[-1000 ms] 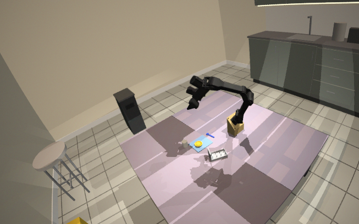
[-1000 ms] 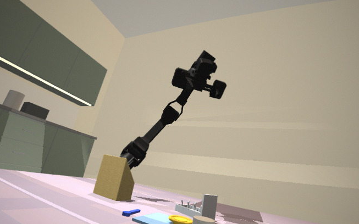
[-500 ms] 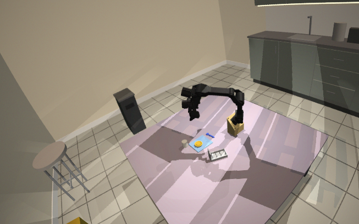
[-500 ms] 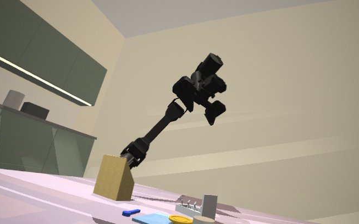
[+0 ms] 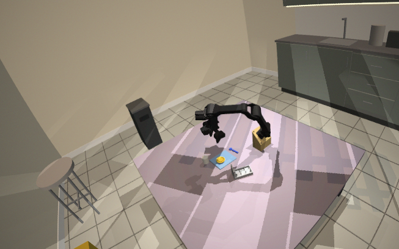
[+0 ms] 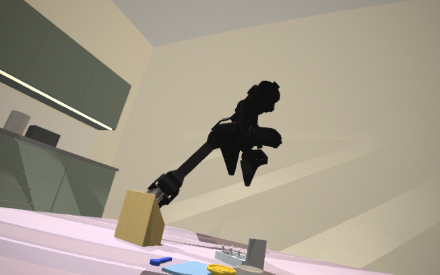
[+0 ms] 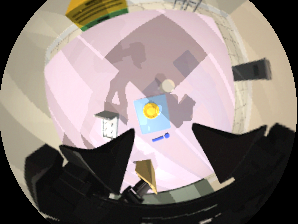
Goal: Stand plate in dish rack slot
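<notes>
We find the end effector [image 5: 209, 136] [image 6: 239, 180] [image 7: 164, 128] open and unladen, high above the worktop [image 5: 256, 210] [image 6: 77, 242] [image 7: 75, 90]. In the wrist view, the plate [image 5: 220, 160] [image 6: 220, 269] [image 7: 151, 111] lies flat on a blue mat [image 5: 230, 157] [image 6: 180, 267] [image 7: 159, 125], with the cup [image 5: 205, 160] [image 6: 249, 269] [image 7: 168, 85] near its one o'clock and the dish rack [image 5: 247, 174] [image 6: 230, 257] [image 7: 109, 126] toward eight. We judge the low rim liable to slip from a shallow grasp; a wide finger could knock the cup, and poor slot alignment could catch a rail.

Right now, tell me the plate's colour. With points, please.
The plate [image 5: 220, 160] [image 6: 221, 269] [image 7: 151, 110] is yellow; the exterior view shows it best.
</notes>
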